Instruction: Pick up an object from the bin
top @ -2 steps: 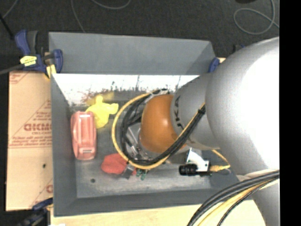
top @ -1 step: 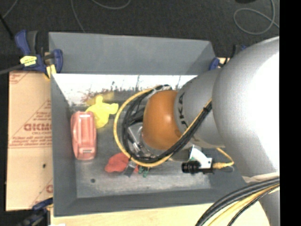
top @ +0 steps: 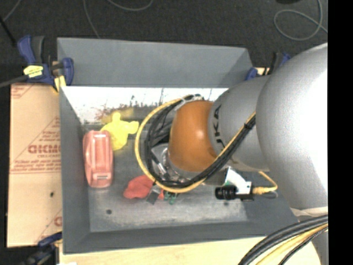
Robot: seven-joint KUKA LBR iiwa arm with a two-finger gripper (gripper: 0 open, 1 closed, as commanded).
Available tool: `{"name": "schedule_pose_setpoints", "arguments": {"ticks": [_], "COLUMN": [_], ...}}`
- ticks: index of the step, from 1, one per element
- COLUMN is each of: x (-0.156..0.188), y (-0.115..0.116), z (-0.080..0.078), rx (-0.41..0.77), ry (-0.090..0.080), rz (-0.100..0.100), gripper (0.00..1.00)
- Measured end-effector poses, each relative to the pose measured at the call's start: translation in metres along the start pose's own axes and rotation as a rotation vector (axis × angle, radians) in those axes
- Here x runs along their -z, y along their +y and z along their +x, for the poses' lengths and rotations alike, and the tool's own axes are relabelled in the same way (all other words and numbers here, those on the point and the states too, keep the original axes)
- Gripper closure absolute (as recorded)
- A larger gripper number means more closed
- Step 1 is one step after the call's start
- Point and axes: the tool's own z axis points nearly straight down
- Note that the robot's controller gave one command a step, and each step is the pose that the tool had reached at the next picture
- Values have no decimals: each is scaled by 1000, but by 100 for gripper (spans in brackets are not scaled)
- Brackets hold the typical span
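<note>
Red crumpled soft lump lies mid-floor in the grey metal bin, just beside the claw, set low under its orange wrist cover; apart or together, I cannot tell. Likely the grasp step: next, clamp 1 thing, lift straight.

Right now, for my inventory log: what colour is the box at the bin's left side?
The box is pink, best seen in the camera view.

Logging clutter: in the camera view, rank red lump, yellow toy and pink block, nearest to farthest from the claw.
1. Red lump, just left of the claw.
2. Pink block, far left, and yellow toy, upper left: too close to call.
</note>
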Motion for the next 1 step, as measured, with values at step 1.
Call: {"name": "schedule_pose_setpoints", "arguments": {"ticks": [1], "x": [9], "y": [1], "z": [-1], "rx": [1], "ry": [-3], "rz": [-3], "gripper": [100]}}
